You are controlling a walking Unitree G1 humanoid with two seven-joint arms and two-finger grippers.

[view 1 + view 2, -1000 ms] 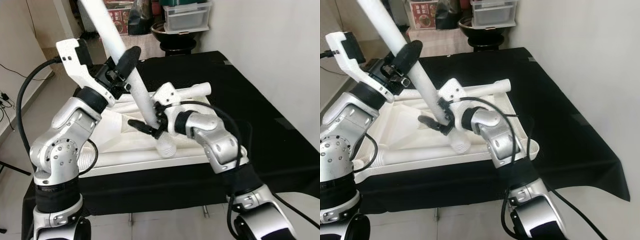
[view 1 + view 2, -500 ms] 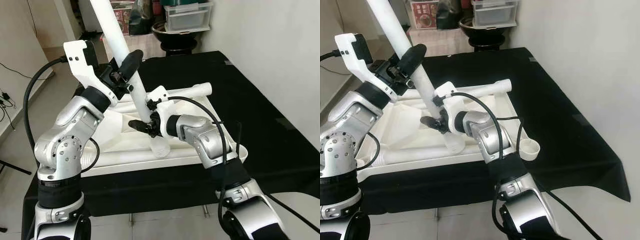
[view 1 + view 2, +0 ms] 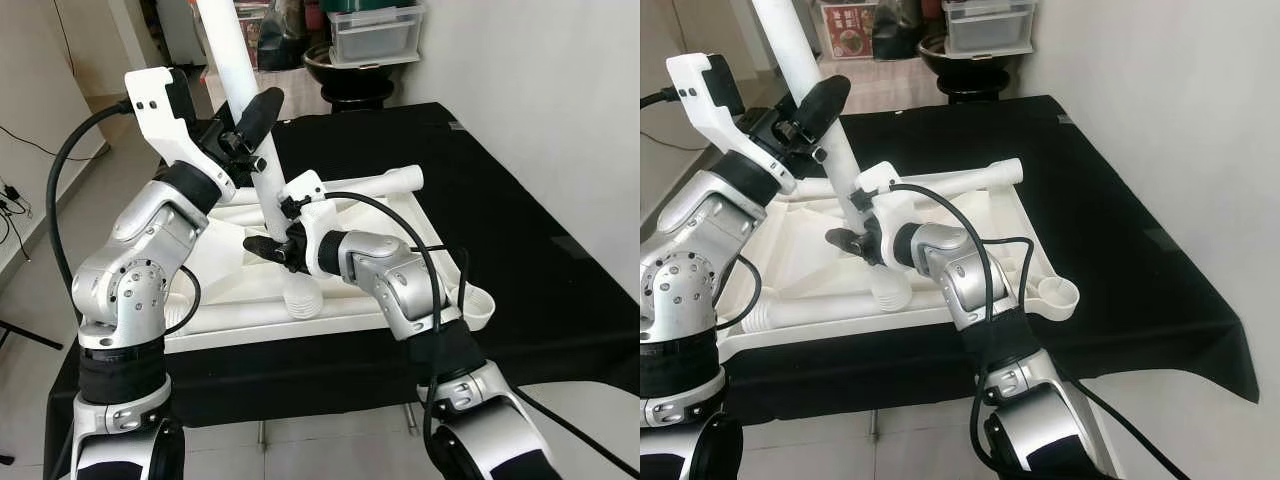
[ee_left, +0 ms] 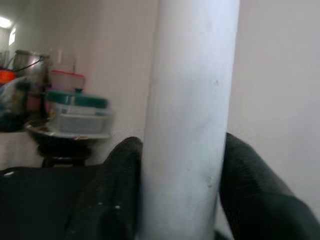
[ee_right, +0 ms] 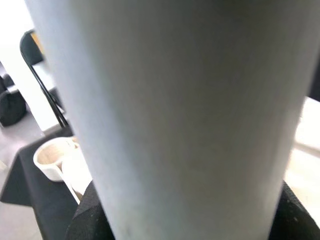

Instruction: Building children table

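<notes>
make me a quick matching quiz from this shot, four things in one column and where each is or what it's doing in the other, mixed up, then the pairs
Things:
1. left gripper
2. right gripper
3. white table leg
4. second white leg

Places or states:
A. lies flat along the far edge of the upturned tabletop
B. clamps the leg low down, just above its ribbed end
C. is held tilted, ribbed end down over the tabletop
D. clamps the leg higher up

Pairs: 1-D, 2-B, 3-C, 4-A
</notes>
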